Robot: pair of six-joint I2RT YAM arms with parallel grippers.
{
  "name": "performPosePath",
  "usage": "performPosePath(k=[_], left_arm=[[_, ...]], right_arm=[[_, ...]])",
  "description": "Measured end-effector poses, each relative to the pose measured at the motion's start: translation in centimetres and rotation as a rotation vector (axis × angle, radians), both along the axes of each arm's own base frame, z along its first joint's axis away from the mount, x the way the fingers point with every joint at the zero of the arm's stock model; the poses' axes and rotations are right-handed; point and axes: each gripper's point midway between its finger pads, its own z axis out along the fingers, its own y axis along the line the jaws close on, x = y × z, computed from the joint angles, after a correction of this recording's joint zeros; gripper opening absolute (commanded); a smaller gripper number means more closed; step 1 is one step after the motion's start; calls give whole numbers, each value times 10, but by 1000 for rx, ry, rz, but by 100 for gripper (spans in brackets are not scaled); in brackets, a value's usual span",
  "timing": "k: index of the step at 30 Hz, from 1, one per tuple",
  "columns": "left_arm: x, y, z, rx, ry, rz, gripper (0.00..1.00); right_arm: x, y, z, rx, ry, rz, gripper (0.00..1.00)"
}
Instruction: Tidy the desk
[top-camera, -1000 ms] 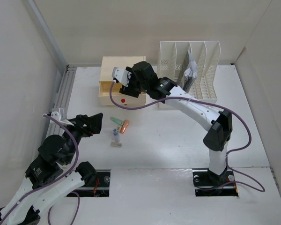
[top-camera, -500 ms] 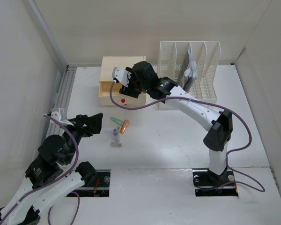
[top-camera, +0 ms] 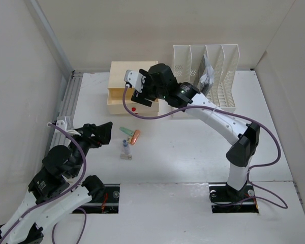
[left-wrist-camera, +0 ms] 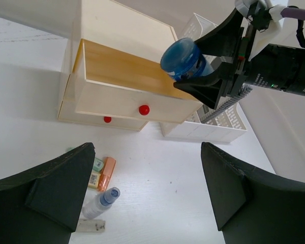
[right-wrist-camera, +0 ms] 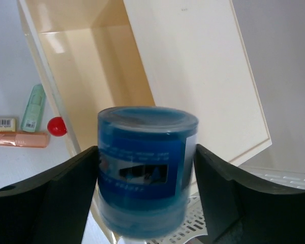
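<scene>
The desk [top-camera: 183, 152] is a wide white tabletop. At its back stands a cream drawer box [top-camera: 123, 68] with its top drawer [left-wrist-camera: 122, 66] pulled open. My right gripper [top-camera: 141, 95] [right-wrist-camera: 145, 152] hovers over that drawer with a blue cylindrical tub [right-wrist-camera: 147, 168] [left-wrist-camera: 185, 58] between its fingers. The tub looks blurred while the fingers are sharp, so it sits loose between open jaws. My left gripper [top-camera: 104, 133] [left-wrist-camera: 147, 152] is open and empty, high over the desk. It is just left of an orange marker [top-camera: 135, 136], a green marker [top-camera: 126, 130], a small blue-capped bottle [top-camera: 125, 147] and an eraser [top-camera: 126, 156].
A white slotted file rack [top-camera: 208, 76] stands at the back right with dark papers in one slot. Pale walls close in the desk on three sides. A metal rail [top-camera: 66, 107] runs along the left edge.
The right arm has shifted slightly right and back over the open drawer. Its jaws have eased apart around the blue tub. The left arm has not moved.
</scene>
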Motion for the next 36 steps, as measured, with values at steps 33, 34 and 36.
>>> performPosePath(k=[33,34,36], left_arm=[[7,-12,4,8,-5,-19,75],[7,-12,4,9,-5,-20,77],[7,-12,4,10,-6,-21,78]], right_arm=[[-85,17,-79,-60,378,401,0],[-80,15,-90,-81,387,371,0],[-64,11,-108,-124,373,283,0]])
